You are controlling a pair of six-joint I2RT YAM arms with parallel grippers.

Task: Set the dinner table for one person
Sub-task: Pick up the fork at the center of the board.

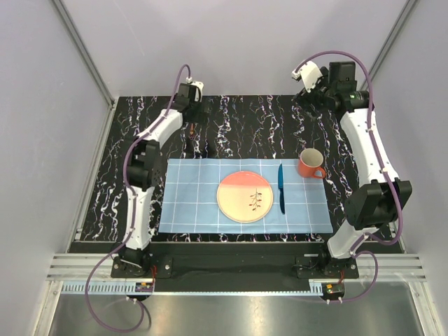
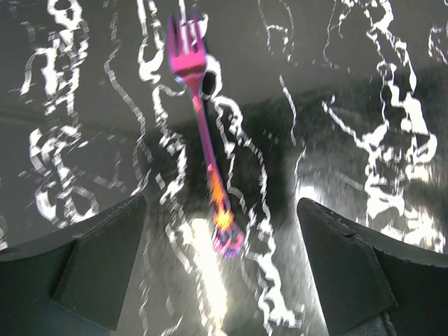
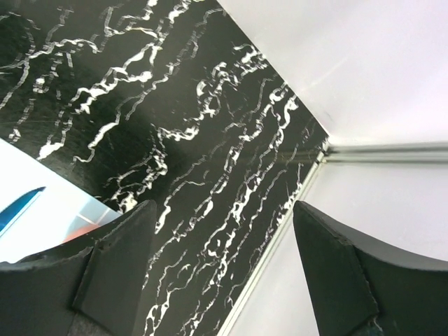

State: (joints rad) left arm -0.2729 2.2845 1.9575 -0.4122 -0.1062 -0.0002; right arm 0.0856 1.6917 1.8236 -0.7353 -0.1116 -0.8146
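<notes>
Magenta shading to orange at the handle, the fork [image 2: 203, 133] lies flat on the bare bench [image 1: 119, 182], just beyond the far left corner of the mat [image 1: 189, 206]. It is the one piece not yet on the mat. The plate [image 1: 243, 198] sits at the mat's centre, the knife [image 1: 281, 187] lies just to its right, and the mug [image 1: 311, 164] stands at the far right corner.

We record the left fingers [image 2: 98, 266] as spread wide, one on each side of the fork and touching nothing. They hang above the bench, not yet down at fork level. In the left wrist view the fork's long axis runs away from the camera, tines at the far end and handle end nearest, leaning slightly off straight. The handle end lies roughly midway between the two fingers, so their closing line crosses the handle nearly square. We judge this a sound alignment: a straight descent and a close should catch the lower handle. The fork is thin and flat against a hard surface, so we expect the pick to need the tips almost on the bench.

The right fingers [image 3: 112, 266] are also apart with nothing between them. They are raised over the far right part of the bench, well away from the fork. The left arm is plainly the nearer one.

We judge the open strip of mat left of the plate to be the fork's place, toward the arm bases from where it lies.
</notes>
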